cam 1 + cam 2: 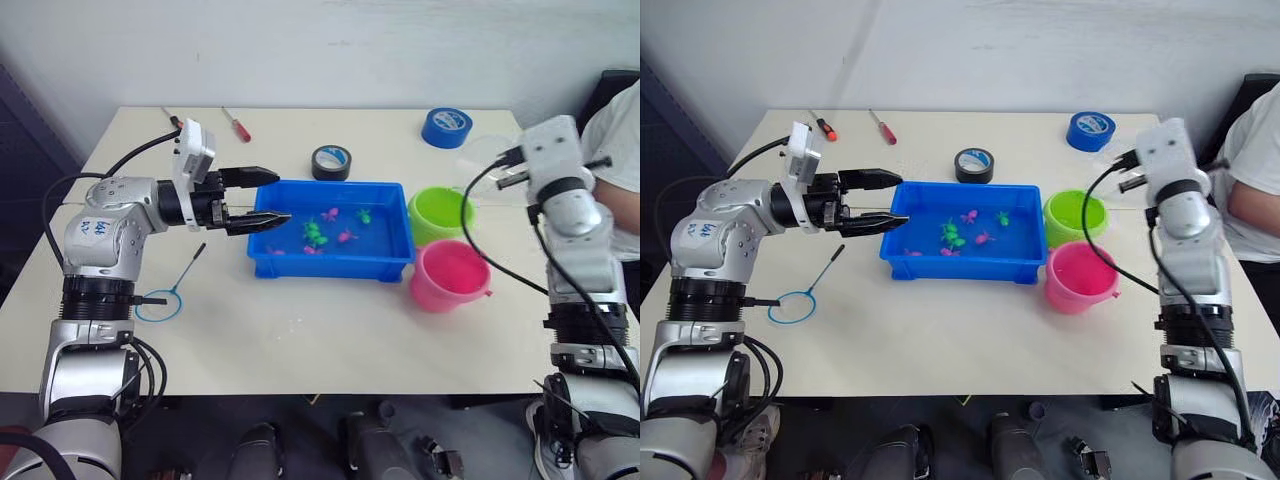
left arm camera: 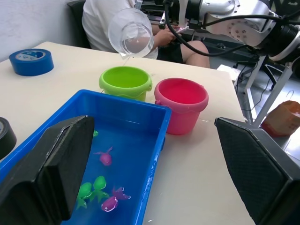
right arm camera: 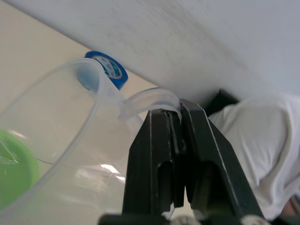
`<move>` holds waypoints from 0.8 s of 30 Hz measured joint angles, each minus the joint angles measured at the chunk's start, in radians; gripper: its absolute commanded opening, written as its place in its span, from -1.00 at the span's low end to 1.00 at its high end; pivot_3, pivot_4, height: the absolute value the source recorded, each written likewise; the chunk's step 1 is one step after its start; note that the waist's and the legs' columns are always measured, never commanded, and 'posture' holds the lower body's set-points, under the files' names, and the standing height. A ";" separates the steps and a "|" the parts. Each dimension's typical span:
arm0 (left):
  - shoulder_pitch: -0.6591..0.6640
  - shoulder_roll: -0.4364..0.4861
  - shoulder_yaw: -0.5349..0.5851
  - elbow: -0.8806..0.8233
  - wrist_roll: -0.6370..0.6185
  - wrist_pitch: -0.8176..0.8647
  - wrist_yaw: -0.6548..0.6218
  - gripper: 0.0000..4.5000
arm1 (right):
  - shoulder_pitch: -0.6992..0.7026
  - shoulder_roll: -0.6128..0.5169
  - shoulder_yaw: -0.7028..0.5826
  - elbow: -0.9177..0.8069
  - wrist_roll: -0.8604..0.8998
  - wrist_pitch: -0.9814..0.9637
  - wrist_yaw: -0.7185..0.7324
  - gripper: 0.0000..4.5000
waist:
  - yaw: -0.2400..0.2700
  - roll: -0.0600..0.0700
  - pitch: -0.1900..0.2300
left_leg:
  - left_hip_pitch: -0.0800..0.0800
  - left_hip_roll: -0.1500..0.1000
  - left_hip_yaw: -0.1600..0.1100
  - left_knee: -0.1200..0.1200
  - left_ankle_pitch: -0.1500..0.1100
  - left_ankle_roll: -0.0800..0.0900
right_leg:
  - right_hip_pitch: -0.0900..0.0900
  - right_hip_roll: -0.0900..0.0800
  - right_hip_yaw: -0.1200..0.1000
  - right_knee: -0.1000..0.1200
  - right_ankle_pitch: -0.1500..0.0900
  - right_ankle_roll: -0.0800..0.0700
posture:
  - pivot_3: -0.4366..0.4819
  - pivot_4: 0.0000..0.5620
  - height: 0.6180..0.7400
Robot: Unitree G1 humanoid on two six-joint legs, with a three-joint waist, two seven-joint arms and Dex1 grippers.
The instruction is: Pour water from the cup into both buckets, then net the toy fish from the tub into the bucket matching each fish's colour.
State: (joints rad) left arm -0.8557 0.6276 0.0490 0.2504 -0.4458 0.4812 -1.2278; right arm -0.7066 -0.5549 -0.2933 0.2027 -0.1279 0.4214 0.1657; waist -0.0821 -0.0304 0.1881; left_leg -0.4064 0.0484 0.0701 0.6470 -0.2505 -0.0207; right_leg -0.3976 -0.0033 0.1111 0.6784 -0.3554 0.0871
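So the table (image 1: 300,330) has the blue tub (image 1: 332,260) parked in the middle with the little pink and green fish (image 1: 318,234) floating in it, and the green bucket (image 1: 438,214) and pink bucket (image 1: 450,275) sit touching each other just off its right end, handy for both pouring and sorting. The right gripper (image 3: 174,123) is clamped tight on the handle of the clear cup (image 2: 131,33), tipped over the green bucket, but it's empty, so I'd say the pouring is done and setting the cup down comes next. The left gripper (image 1: 262,200) hovers wide open and empty at the tub's left rim, while the net (image 1: 168,290) lies on the table near that arm. Two tape rolls (image 1: 446,127) and screwdrivers (image 1: 236,124) sit toward the back, out of the way. A person (image 1: 622,150) sits close to the right arm, worth watching.
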 measured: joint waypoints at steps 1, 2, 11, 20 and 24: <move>-0.003 -0.005 -0.004 -0.001 0.000 0.000 -0.003 1.00 | 0.011 0.019 -0.049 -0.016 0.038 0.038 -0.011 -0.98 | 0.001 0.000 0.000 | 0.000 0.000 0.000 0.000 0.000 0.000 | 0.000 0.000 0.000 0.000 0.000 0.000 | -0.05 -0.47 0.91; -0.005 -0.011 -0.007 -0.002 0.000 0.000 -0.005 1.00 | 0.022 0.040 -0.095 -0.031 0.072 0.071 -0.025 -0.98 | 0.001 0.000 0.000 | 0.000 0.000 -0.001 0.000 0.000 0.000 | 0.000 0.000 0.000 0.000 0.000 0.000 | -0.05 -0.47 0.91; -0.005 -0.037 -0.034 -0.001 0.000 -0.003 -0.016 1.00 | 0.150 0.276 -0.388 -0.167 0.320 0.267 -0.202 -0.98 | -0.008 0.000 0.000 | 0.001 0.001 0.001 -0.001 0.000 -0.001 | 0.000 0.002 0.002 0.001 0.000 0.000 | -0.05 -0.47 0.91; -0.005 -0.035 -0.053 0.000 0.002 0.002 -0.030 1.00 | 0.158 0.349 -0.414 -0.134 0.417 0.200 -0.293 -0.98 | -0.004 0.001 0.000 | 0.001 0.000 0.000 -0.002 0.000 0.000 | 0.000 0.001 0.002 -0.001 0.000 0.000 | -0.05 -0.47 0.91; -0.005 -0.027 -0.055 -0.001 0.002 0.013 -0.030 1.00 | 0.175 0.350 -0.397 -0.103 0.424 0.166 -0.317 -0.98 | -0.006 0.001 0.000 | 0.001 0.000 0.000 -0.002 0.000 0.000 | 0.000 0.001 0.002 -0.001 0.000 0.000 | -0.05 -0.47 0.91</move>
State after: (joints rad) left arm -0.8609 0.6010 -0.0062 0.2492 -0.4440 0.4943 -1.2580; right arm -0.5319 -0.2051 -0.6904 0.1001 0.2958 0.5870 -0.1511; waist -0.0876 -0.0298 0.1884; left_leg -0.4055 0.0485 0.0706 0.6448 -0.2504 -0.0207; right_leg -0.3977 -0.0019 0.1127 0.6775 -0.3555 0.0871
